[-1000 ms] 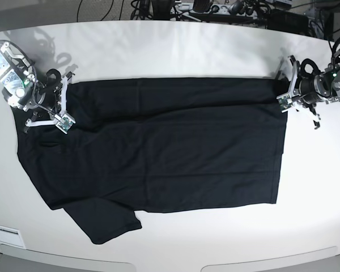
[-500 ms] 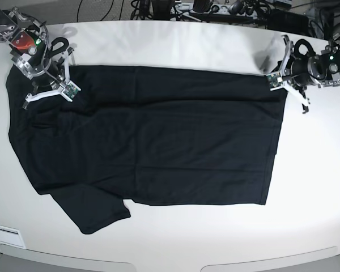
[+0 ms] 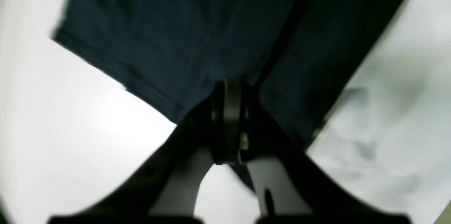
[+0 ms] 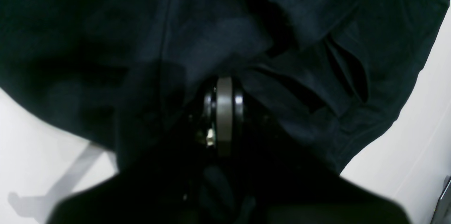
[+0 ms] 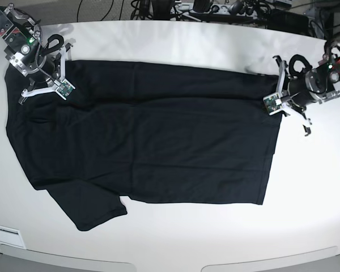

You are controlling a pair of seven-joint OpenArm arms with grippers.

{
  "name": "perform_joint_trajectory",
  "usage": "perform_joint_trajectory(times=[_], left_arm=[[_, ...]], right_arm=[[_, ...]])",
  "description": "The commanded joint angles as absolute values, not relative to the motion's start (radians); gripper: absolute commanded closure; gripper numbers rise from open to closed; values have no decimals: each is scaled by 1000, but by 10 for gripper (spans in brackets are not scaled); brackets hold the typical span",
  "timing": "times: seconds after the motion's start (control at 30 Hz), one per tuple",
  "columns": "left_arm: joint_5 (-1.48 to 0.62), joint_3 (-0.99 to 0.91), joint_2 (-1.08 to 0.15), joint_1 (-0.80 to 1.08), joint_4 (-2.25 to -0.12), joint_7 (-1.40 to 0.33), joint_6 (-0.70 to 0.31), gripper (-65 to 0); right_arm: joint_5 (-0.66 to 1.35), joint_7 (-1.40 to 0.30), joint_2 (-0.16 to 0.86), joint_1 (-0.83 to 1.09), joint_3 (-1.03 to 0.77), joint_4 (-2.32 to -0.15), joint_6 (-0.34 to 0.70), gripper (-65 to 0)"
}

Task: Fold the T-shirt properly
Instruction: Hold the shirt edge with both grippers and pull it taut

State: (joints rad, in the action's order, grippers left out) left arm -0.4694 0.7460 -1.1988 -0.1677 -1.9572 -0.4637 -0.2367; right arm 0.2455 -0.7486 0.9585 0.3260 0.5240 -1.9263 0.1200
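Note:
The black T-shirt [image 5: 158, 136] lies spread flat on the white table [image 5: 175, 39], with one sleeve [image 5: 90, 207] sticking out at the front left. My right gripper [image 5: 62, 86] is shut on the shirt's far left corner; the right wrist view shows its jaws closed on bunched, wrinkled fabric [image 4: 299, 58] at the gripper [image 4: 224, 85]. My left gripper [image 5: 270, 103] is shut on the shirt's far right corner; the left wrist view shows the gripper [image 3: 228, 92] closed on the hemmed edge [image 3: 116, 69], with the cloth slightly lifted.
Cables and equipment [image 5: 215, 11] lie beyond the table's far edge. A white label [image 5: 3, 231] sits at the front left edge. Bare white table surface [image 5: 306, 198] lies to the right of the shirt and in front of it.
Both grippers pulled the shirt toward the far side and left. In the last half second the left gripper came back forward a little, slanting the right edge.

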Motion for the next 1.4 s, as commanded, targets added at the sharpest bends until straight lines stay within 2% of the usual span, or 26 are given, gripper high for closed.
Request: perform_joint_trajectory(times=[0.0,0.2,0.37,0.67,0.93,1.23,1.37], left_arm=[[-501,736,-1196,-204,-1926,-467,-246,0],[-720,736,-1048,-263,-1703,-630,-409,0],[-849,736,-1006,-237,-1654,-794,-509,0],[-812,736,-1114,-115,-1769,-807,-513,0],[-785,736,-1211,-100,-1807,-782,-513,0],[-729,736,-1222,-101,-1813,-718,-513,0],[-729,736,-1222,-101,-1825,-719,-513,0]], right_arm=[[315,-845,959,349,542,-1905,184,0],[316,-831,958,350,542,-1905,183,0],[317,-835,959,350,542,-1913,181,0],[313,-851,960,408,542,-1954,168,0],[305,-869,961,496,541,-1956,168,0],[203,-885,936,639,531,-2000,127,0],[201,-884,899,720,466,-2029,127,0]])
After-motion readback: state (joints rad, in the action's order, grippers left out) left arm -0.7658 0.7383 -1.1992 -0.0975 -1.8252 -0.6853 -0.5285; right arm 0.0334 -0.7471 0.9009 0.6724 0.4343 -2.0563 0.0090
